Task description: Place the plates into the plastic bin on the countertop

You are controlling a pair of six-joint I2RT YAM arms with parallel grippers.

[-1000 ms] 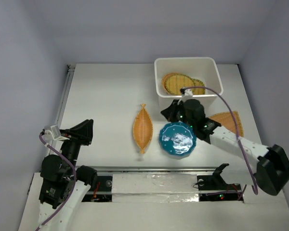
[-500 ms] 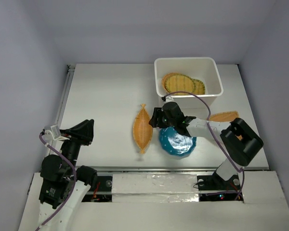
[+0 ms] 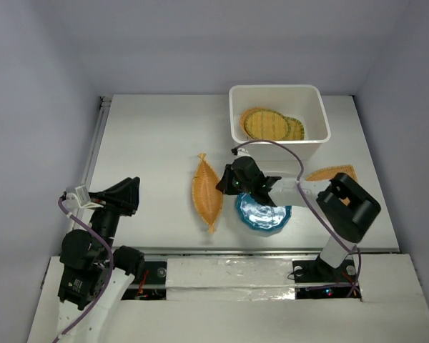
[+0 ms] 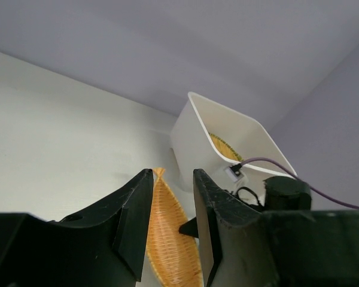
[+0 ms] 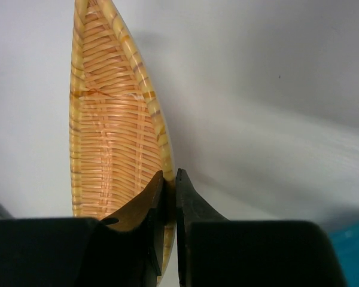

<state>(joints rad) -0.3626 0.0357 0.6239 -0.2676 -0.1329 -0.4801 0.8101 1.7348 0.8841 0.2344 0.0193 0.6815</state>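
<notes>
A leaf-shaped woven plate (image 3: 206,193) lies mid-countertop; it also shows in the right wrist view (image 5: 110,131) and the left wrist view (image 4: 170,236). My right gripper (image 3: 224,185) is shut on that plate's right rim, one finger inside and one outside (image 5: 167,188). A glossy teal scalloped plate (image 3: 263,211) lies just right of it, partly under my right arm. A fan-shaped woven plate (image 3: 332,174) lies further right. The white plastic bin (image 3: 279,93) at the back holds woven plates (image 3: 268,125). My left gripper (image 3: 131,193) is open and empty at the near left (image 4: 170,179).
A metal rail (image 3: 93,150) runs along the countertop's left edge. Grey walls close in the back and sides. The right arm's purple cable (image 3: 275,146) loops in front of the bin's near wall.
My right gripper has swung left from in front of the bin, across the teal plate, and shut on the leaf-shaped plate's rim. That plate has shifted slightly left. The left arm has not moved.
</notes>
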